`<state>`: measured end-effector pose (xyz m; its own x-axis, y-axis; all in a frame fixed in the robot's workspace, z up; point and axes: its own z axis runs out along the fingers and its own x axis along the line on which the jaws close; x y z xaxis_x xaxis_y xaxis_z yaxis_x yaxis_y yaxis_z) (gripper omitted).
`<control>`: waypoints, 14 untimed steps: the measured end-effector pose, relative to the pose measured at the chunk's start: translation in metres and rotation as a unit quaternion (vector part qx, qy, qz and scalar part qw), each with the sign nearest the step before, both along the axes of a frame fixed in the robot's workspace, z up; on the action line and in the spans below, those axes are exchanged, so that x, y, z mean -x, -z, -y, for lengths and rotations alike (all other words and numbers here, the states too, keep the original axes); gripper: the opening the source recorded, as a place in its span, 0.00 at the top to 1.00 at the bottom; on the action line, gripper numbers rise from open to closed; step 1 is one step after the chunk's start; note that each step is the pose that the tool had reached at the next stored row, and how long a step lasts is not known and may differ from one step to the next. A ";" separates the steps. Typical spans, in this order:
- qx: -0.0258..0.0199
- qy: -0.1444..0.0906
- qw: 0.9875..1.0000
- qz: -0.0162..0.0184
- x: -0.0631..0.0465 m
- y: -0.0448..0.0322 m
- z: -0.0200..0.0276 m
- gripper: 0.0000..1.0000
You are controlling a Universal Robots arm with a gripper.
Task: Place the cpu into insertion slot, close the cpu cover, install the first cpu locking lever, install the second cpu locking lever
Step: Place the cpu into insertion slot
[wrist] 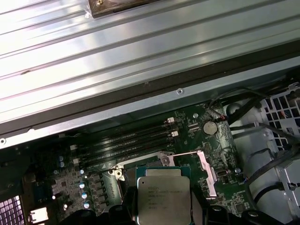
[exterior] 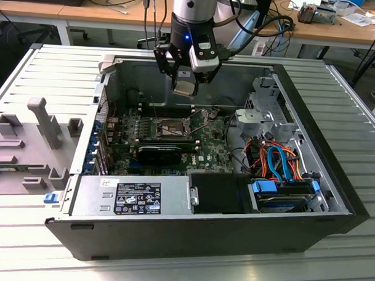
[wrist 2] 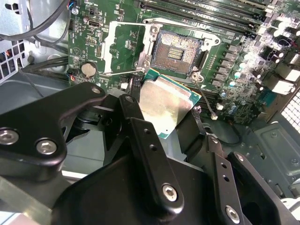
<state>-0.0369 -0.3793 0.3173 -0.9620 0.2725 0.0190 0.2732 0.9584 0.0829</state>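
I have the black two-finger gripper (exterior: 185, 77) pinching the square cpu with its silvery lid on a green base (wrist 2: 165, 104) by two opposite edges, which leaves its face and the side toward the board free. It hangs above the green motherboard (exterior: 206, 147) inside the open black tower case (exterior: 202, 240), near the insertion slot, a square silver-rimmed socket with a dark pin field (wrist 2: 177, 52), but clear of it. The cpu cover, a thin silvery frame plate (wrist 2: 104, 52), lies flipped open beside the socket, and a thin wire lever (wrist 2: 213, 116) stands free, so I judge the socket ready to receive. The exterior view gives me the chip's height over the board. The second wrist view shows the bare socket past the fingers (wrist 2: 133, 110). In the first wrist view the chip's printed lid covers the socket, with long black memory slots (wrist: 126, 136) beyond.
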 end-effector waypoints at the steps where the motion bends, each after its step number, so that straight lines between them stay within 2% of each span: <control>1: 0.000 0.000 1.000 0.000 0.000 0.0000 0.0000 0.45; 14: 0.000 0.008 1.000 0.000 0.000 0.0004 0.0000 0.45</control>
<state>-0.0369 -0.3793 0.3169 -0.9572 0.2888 0.0190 0.2893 0.9536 0.0829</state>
